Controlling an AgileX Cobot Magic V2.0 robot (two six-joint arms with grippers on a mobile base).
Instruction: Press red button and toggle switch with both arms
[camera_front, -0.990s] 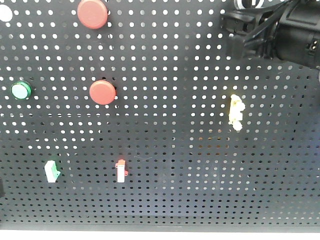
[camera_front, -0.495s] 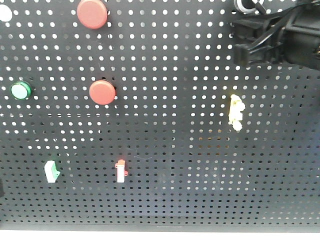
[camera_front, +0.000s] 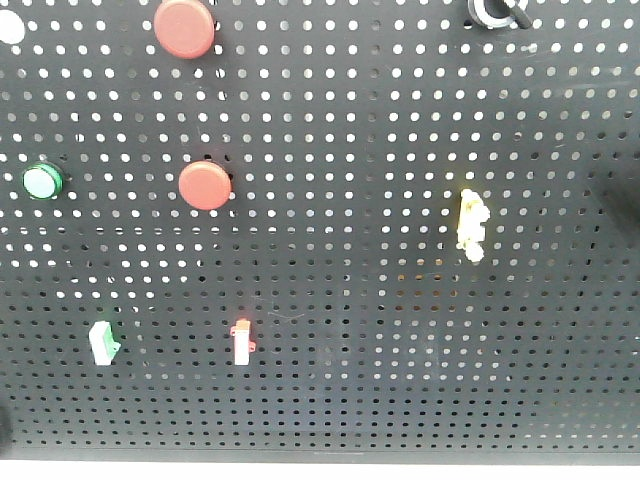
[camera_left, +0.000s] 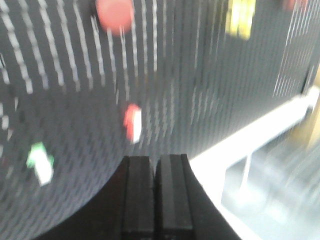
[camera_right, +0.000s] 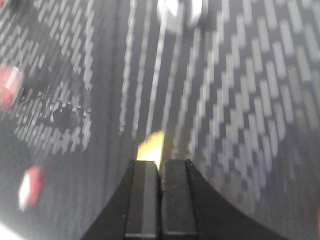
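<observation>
On the black pegboard (camera_front: 330, 120), the larger red button (camera_front: 185, 27) is at the top left, with a second red button (camera_front: 205, 185) below it. A yellow toggle switch (camera_front: 470, 225) sits at the right. Neither gripper shows fully in the front view; only a blurred dark tip shows at the right edge and a dark sliver at the lower left edge. My left gripper (camera_left: 155, 159) is shut and empty, off the board, below a blurred red-and-white switch (camera_left: 133, 122). My right gripper (camera_right: 160, 161) is shut and empty, its tips well to the right of the yellow toggle switch (camera_right: 151, 145).
A small green button (camera_front: 42, 181) is at the left. A green-and-white switch (camera_front: 103, 343) and a red-and-white switch (camera_front: 241, 342) sit lower down. A ring-shaped knob (camera_front: 492, 12) is at the top right. The board's white lower edge (camera_left: 260, 132) shows in the left wrist view.
The right arm, which stood at the top right of the board, has drawn off to the right and almost out of the front view. Nothing on the board has visibly changed.
</observation>
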